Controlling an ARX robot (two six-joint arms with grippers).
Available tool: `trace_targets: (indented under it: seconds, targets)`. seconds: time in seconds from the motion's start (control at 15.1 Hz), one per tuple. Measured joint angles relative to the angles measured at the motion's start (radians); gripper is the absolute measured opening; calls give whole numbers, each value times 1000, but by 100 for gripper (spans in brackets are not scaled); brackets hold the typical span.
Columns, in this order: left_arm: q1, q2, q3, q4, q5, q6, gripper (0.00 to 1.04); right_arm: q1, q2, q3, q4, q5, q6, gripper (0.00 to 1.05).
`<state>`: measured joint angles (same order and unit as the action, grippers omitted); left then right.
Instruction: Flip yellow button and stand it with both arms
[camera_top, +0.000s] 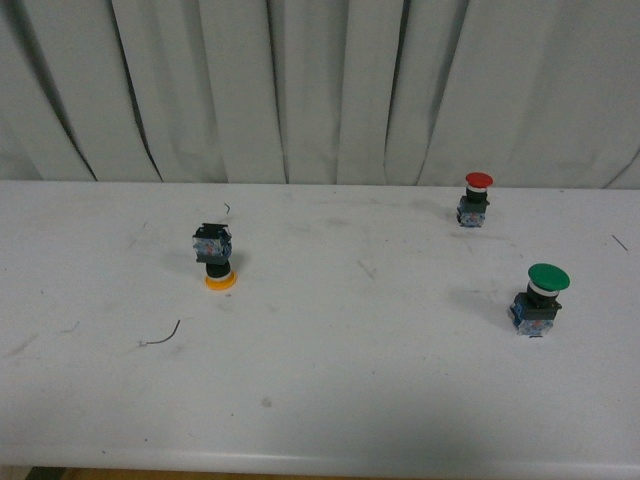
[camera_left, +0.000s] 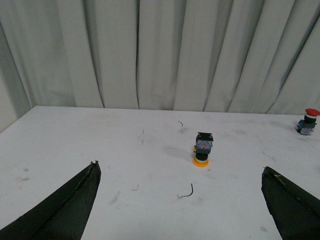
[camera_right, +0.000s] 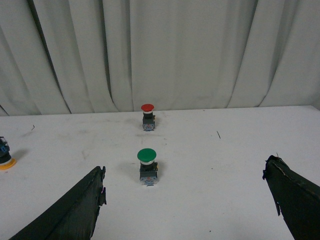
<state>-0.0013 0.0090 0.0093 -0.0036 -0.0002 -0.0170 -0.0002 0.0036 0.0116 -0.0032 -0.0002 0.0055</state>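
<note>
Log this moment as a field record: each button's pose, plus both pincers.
yellow button: upside down, cap on the table, contact block up
red button: upright, back right
green button: upright, right, nearer than red
left pincer: open, empty, short of the yellow button
right pincer: open, empty, short of the green button
flip: not yet done

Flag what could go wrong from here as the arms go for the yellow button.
1. The yellow button stands cap-down with its block on top; an off-centre nudge could tip it, and the round cap may roll.
2. The green button stands just ahead of the open right pincer; sweeping across toward the yellow one might knock it over.
3. The button is small, so the open left pincer and the right one could clash closing on it.
</note>
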Motion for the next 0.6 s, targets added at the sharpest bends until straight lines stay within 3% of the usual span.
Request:
trace_targets:
  seconds: [0.6]
  targets:
    - [0, 0, 0, 0, 0, 0, 98, 0, 0, 0, 0, 0, 0, 98]
